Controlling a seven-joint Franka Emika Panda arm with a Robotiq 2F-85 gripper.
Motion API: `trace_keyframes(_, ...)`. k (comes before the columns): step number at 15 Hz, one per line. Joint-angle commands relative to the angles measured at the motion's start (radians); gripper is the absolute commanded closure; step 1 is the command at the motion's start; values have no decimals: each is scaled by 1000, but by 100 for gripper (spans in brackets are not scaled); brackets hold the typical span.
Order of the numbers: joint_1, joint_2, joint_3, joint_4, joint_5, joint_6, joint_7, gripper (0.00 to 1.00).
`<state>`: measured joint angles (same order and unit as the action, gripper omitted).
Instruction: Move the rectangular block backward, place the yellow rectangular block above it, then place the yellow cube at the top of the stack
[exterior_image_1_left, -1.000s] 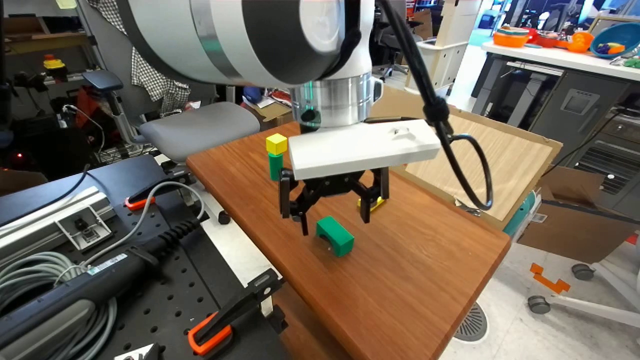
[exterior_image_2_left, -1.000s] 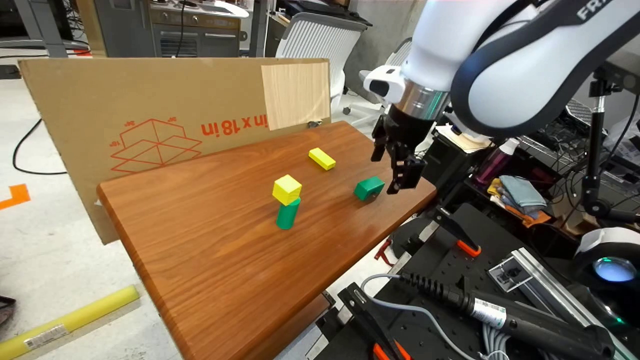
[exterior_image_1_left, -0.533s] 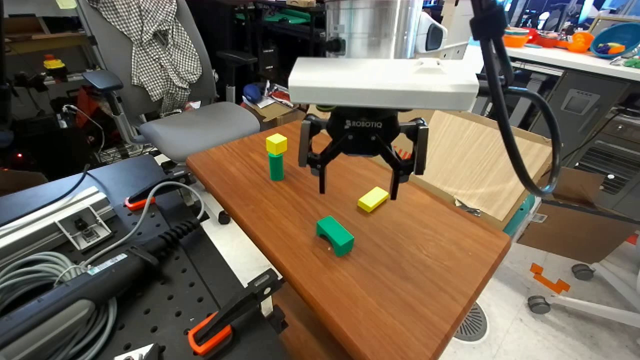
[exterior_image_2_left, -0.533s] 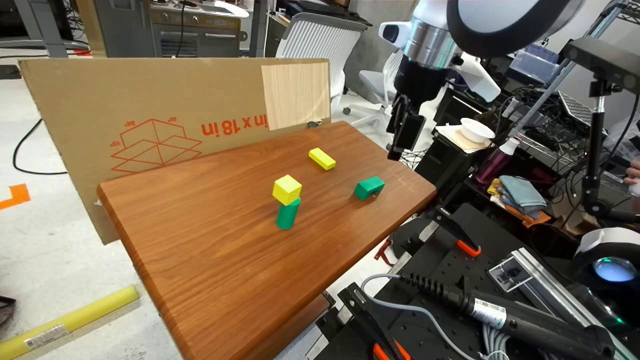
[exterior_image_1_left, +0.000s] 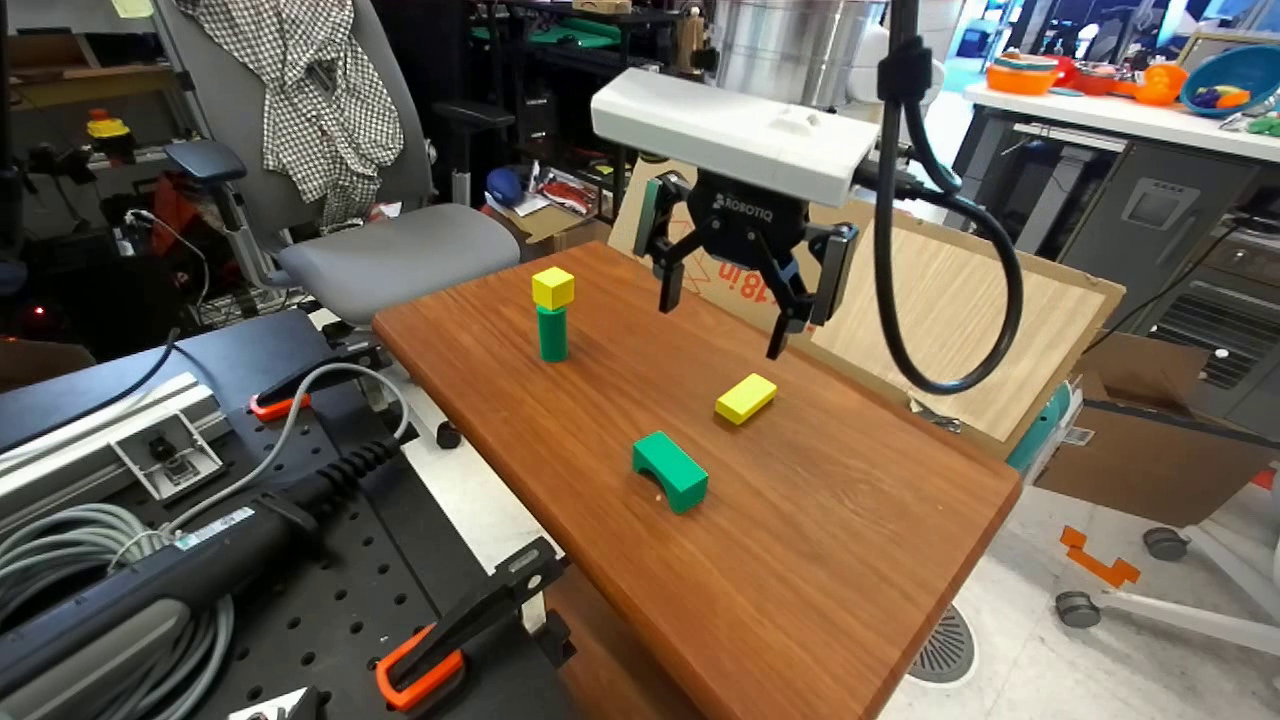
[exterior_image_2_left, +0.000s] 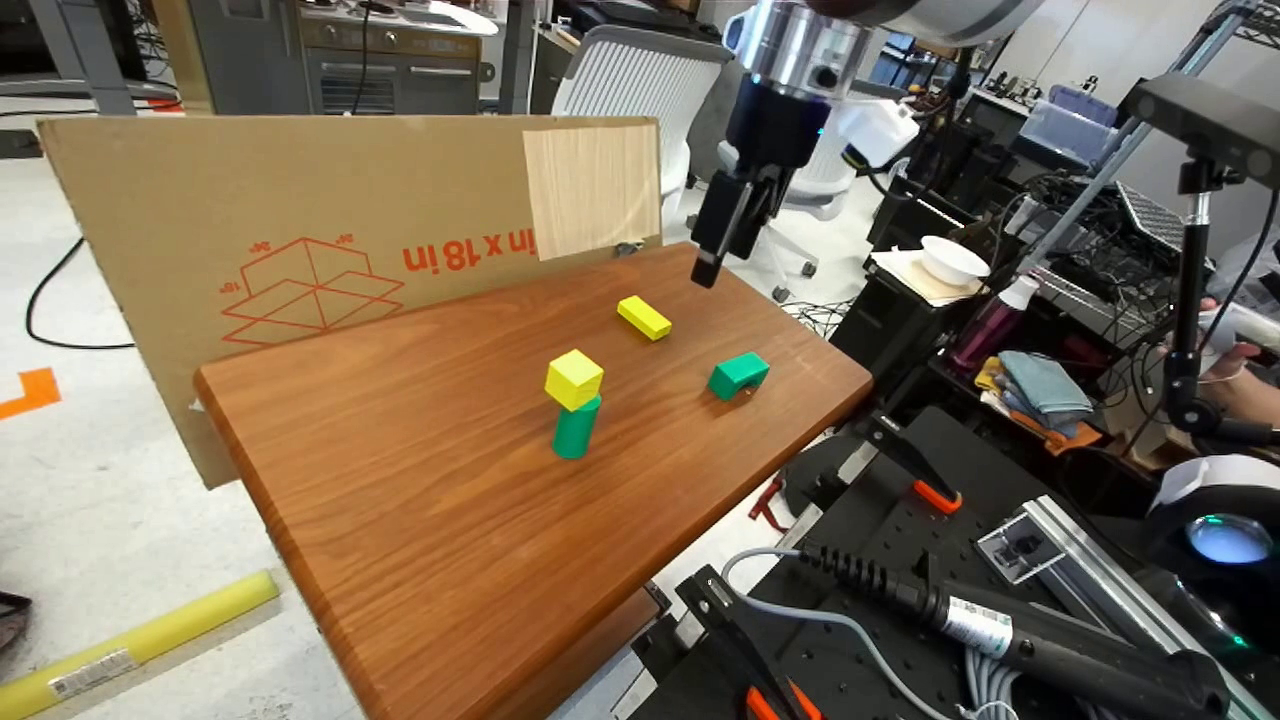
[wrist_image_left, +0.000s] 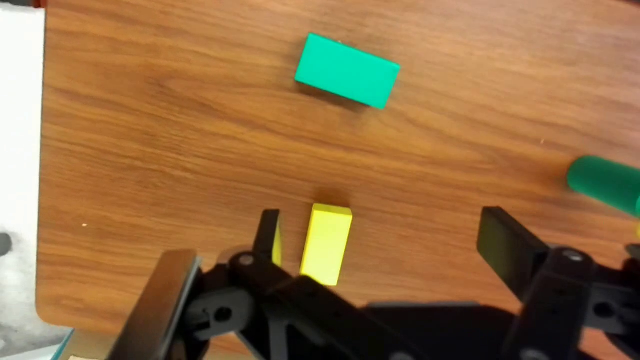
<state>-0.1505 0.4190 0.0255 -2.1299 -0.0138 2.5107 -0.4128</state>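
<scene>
Gripper (exterior_image_1_left: 724, 318): hanging well above the table (exterior_image_1_left: 820, 560), spread wide, with both fingers far apart.
Yellow block (wrist_image_left: 326, 245): below the fingertips, flat on the table; in the wrist view, showing through the gap between the fingers, nearer the one at picture left.
Green block (wrist_image_left: 347, 70): also lower than the fingertips, on the table, arched underneath; in the wrist view, farther out from the gripper than the yellow block, well apart from it and turned roughly crosswise to it.
Yellow cube (exterior_image_2_left: 575, 379): on top of the upright green cylinder (exterior_image_2_left: 577, 430), off to one side of the gripper, well apart from it.
Green cylinder: on the table; in the wrist view, past the finger at picture right and partly cut off by the frame.
Cardboard (exterior_image_2_left: 330, 180): standing along the table edge; in an exterior view, to the picture left of the gripper.
</scene>
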Motion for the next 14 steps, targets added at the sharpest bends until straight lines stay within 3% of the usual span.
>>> trace_keyframes(1, 16, 114, -6, 140, 58, -18, 144, 0)
trace_keyframes(6, 39, 229, -23, 252, 41, -19, 297, 0)
trace_keyframes(14, 86, 387, -46, 407, 24, -45, 410, 0)
